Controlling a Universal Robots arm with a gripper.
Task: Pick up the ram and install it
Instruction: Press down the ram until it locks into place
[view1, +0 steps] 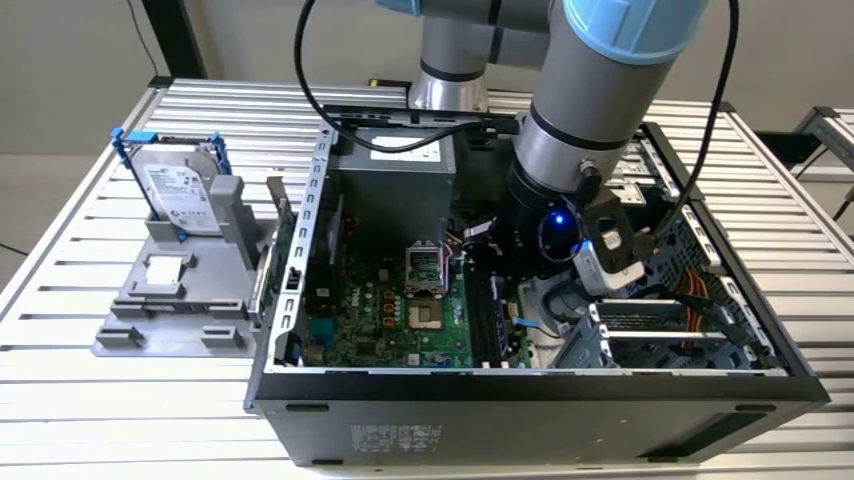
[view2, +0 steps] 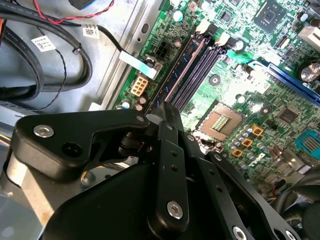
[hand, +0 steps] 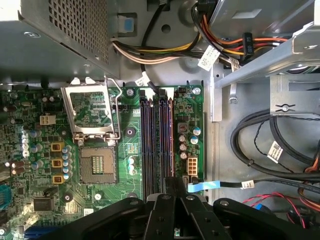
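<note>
Black claw fingers (view2: 167, 106) sit right up against the lens in the second wrist view, pressed close together. Their tips are on the near end of the ram (view2: 186, 57). Can't tell if they're actually pinching it or just resting on top. The ram itself is lying along the slot furthest from the socket (view2: 220, 122), with the other black slots (view2: 197, 75) between the two. The green board (view2: 280, 95) spreads out on the socket's other side.

First wrist view looks straight down. The claw's tip is at the end of that same outer slot, off to the side of the socket, and the tips look closed here too. The socket's metal frame (hand: 90, 112) is flipped open just beside it. The grey perforated box (hand: 60, 35) sits past the frame, and a bunch of black cables (hand: 260, 145) lies well beyond the slots.

Exterior view: the arm (view1: 601, 100) reaches down into the open computer case (view1: 534, 400), landing just to the exterior view's right of the socket. The case sits on a slatted metal table (view1: 80, 420). A hard drive (view1: 180, 190) in a blue frame stands on a grey holder (view1: 174, 310), well to the exterior view's left of the socket, outside the case.
</note>
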